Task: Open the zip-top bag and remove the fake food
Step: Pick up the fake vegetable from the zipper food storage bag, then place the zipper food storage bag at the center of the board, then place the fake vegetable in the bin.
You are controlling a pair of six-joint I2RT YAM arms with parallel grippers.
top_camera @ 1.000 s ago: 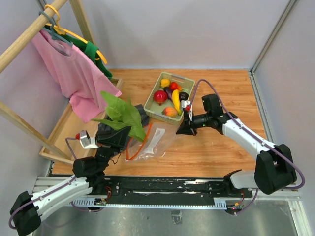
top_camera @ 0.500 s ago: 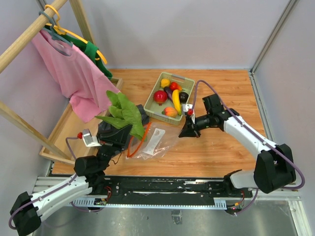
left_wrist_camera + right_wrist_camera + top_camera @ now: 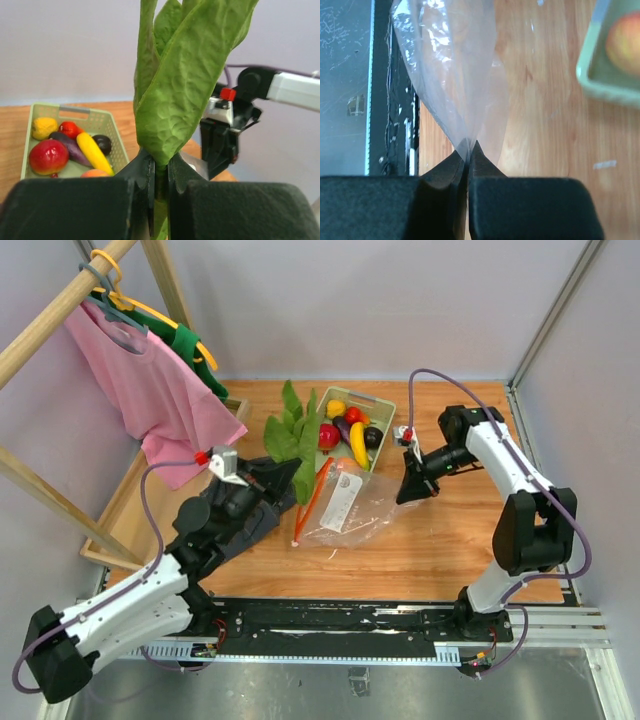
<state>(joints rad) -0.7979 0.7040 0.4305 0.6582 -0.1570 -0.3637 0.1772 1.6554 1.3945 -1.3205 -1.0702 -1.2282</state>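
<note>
At the far left a pink shirt is hung from a wooden rack. To its right, the left gripper is closed narrowly on the stem of the long green leafy piece. In the left wrist view the stem is seen clamped between the two jaws of the left gripper. The leaves rise beyond the fingertips and are held off the table, just left of the pale green tray. The zip-top bag is held up over the wood near the tray, with its orange-red zip strip on the left side and its white label beside that. Whether its far edge rests on the tray's near corner cannot be told from above. In the tray are gathered the rest of the fake food: a red round fruit, a yellow banana, a yellow pepper, a dark purple piece and a peach-coloured one. At the right, the right gripper is shut on the bag's right end. In the right wrist view a thin fold of the clear plastic is pinched at the very tips of the jaws of the right gripper. From there the bag fans out away from the fingers, and the tray's rim is seen to one side.
</note>
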